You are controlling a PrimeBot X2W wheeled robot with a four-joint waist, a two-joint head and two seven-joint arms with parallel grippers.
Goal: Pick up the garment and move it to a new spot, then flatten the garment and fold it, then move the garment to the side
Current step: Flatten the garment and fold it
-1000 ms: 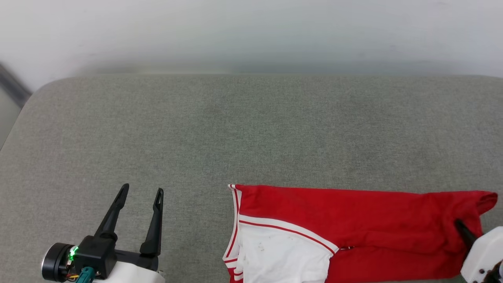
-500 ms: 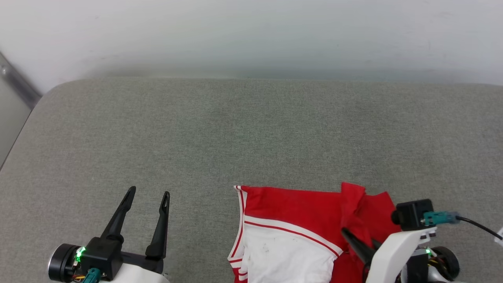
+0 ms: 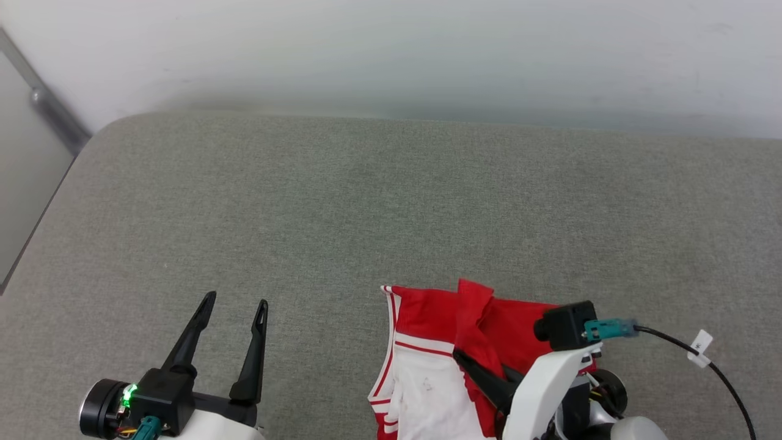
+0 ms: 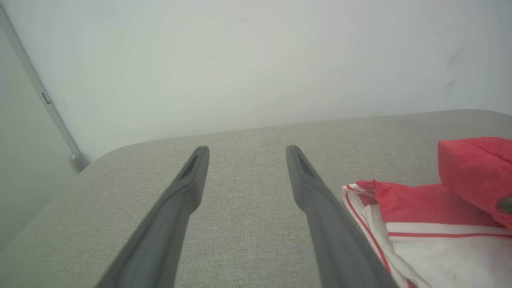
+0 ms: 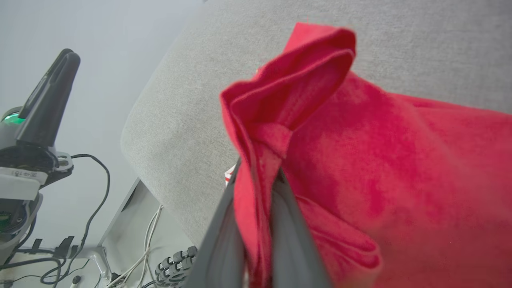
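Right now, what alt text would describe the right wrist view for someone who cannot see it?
A red jersey garment is pinched between the two dark fingers of the right tool, its bunched fold above a grey fabric-covered surface. The black left tool stands at the far left.

Grey woven-fabric surface point(image 3: 391, 201): rounded corner at 10 o'clock in the head view. Plain white wall point(image 3: 391, 49) behind it at 12 o'clock, faintly scuffed. Grey metal strip point(image 3: 55, 110) runs diagonally at 10 o'clock, near that corner.
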